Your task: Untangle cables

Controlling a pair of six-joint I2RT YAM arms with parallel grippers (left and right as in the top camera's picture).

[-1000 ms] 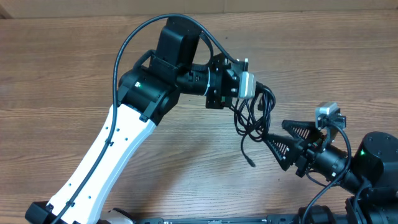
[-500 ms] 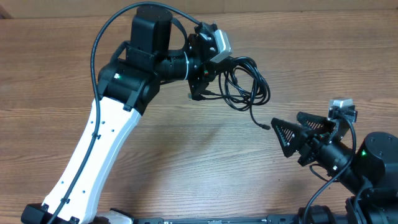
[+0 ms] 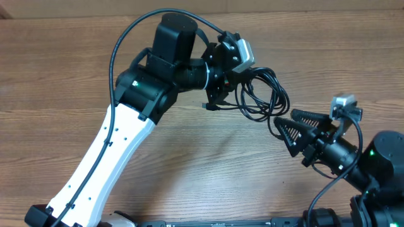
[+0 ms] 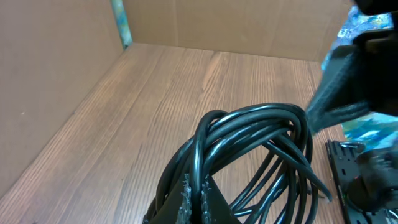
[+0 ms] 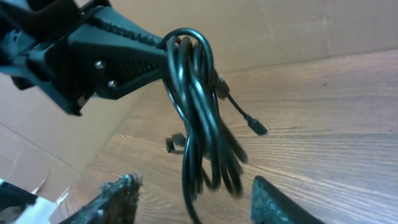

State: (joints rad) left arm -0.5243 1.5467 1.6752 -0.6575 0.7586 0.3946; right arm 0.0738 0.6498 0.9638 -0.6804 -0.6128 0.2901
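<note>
Status: left gripper clenched on cables; right gripper released.

On the left, my fingers pinch the cables as one looped black bundle, which appears to hang clear of the table near mid-frame in the overhead view. To the right, my other claw stands spread, with the lowest loops just at its tips; I cannot confirm contact. Assessment: the cords look light, limp and smooth, so the loops should slide and sag rather than hold shape. The small plugs are likely to snag when drawn through. Recommended hold for the right gripper: a single outer strand close behind a free plug, not the whole bundle, and drawn gently.
</note>
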